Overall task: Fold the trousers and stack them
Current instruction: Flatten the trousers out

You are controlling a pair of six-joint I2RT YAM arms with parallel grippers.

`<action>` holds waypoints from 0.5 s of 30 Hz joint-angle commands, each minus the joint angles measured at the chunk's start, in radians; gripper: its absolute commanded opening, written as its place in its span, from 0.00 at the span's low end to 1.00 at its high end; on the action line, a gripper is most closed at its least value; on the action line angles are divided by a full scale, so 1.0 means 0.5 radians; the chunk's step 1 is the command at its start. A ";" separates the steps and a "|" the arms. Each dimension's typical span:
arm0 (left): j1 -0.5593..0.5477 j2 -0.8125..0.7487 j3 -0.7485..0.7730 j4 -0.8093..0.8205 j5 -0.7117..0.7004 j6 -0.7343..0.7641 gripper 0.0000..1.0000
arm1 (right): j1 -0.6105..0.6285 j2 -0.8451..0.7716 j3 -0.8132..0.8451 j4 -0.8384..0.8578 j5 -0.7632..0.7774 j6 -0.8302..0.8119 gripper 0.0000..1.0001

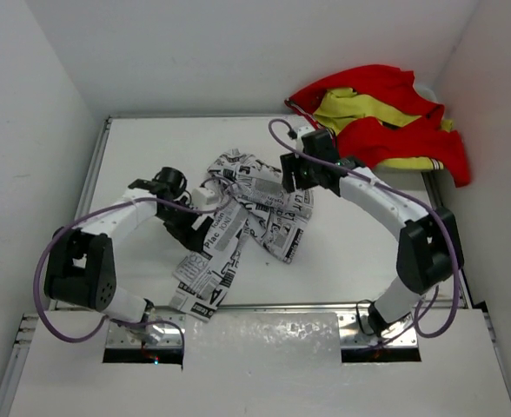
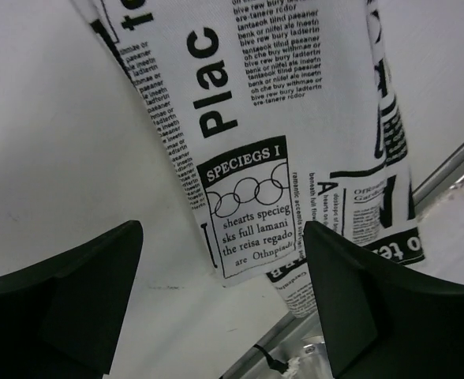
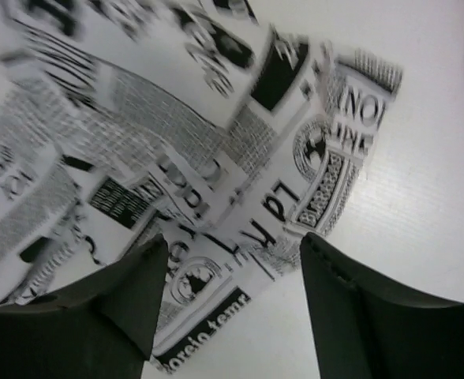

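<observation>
The table (image 1: 151,148) is white and flat, with a thin metal edge (image 1: 325,306) along its near side. A white back wall (image 1: 238,52) stands behind it. A white left wall (image 1: 21,130) and a white right wall (image 1: 499,104) close it in. A pile of red and yellow clothes (image 1: 386,122) lies at the table's far right corner. The light is soft and even

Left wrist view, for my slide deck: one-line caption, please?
Open left gripper hovers over the newspaper-print trousers, near the table edge.
</observation>
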 commanded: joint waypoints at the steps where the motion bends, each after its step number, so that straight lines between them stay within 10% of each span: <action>1: -0.093 -0.002 -0.082 0.109 -0.186 0.182 0.81 | -0.149 0.103 -0.163 0.068 -0.090 0.194 0.67; 9: -0.145 0.165 -0.322 0.425 -0.561 0.154 0.83 | -0.342 0.612 0.216 0.003 -0.075 0.388 0.71; 15: -0.105 0.201 -0.239 0.370 -0.340 0.102 0.61 | -0.336 0.907 0.288 -0.009 -0.219 0.492 0.55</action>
